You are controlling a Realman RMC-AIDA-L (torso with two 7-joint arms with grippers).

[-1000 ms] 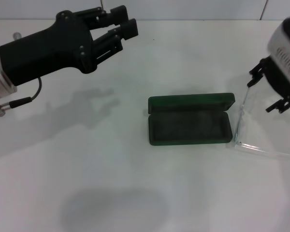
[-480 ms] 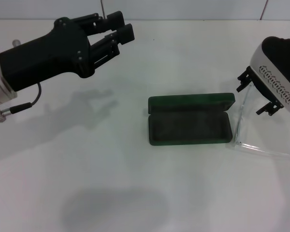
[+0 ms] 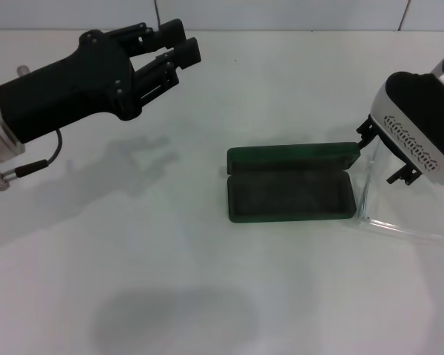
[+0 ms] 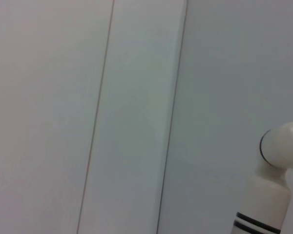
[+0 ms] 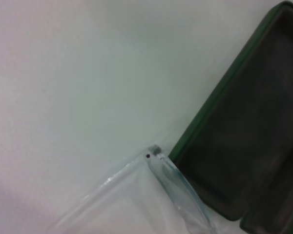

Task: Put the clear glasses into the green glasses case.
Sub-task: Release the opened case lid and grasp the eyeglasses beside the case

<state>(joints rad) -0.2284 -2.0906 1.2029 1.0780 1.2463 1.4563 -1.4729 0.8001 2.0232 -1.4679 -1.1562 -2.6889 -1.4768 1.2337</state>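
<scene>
The green glasses case (image 3: 290, 194) lies open in the middle of the white table, its lid folded back on the far side. Just right of it, the clear glasses (image 3: 366, 198) rest unfolded, one thin arm stretching off to the right. My right gripper (image 3: 385, 154) hangs open directly above the glasses, a finger on either side of the front, near the case's right end. The right wrist view shows the glasses' hinge and lens edge (image 5: 171, 175) touching the corner of the case (image 5: 249, 117). Far from both, at the upper left, my left gripper (image 3: 177, 41) is raised and open.
The white table (image 3: 207, 259) ends at a pale wall along the back. The left wrist view shows only wall panels and a white robot joint (image 4: 278, 165).
My right gripper has moved left and down, closing in over the glasses beside the case. The left arm drifted slightly left. Case and glasses have not moved.
</scene>
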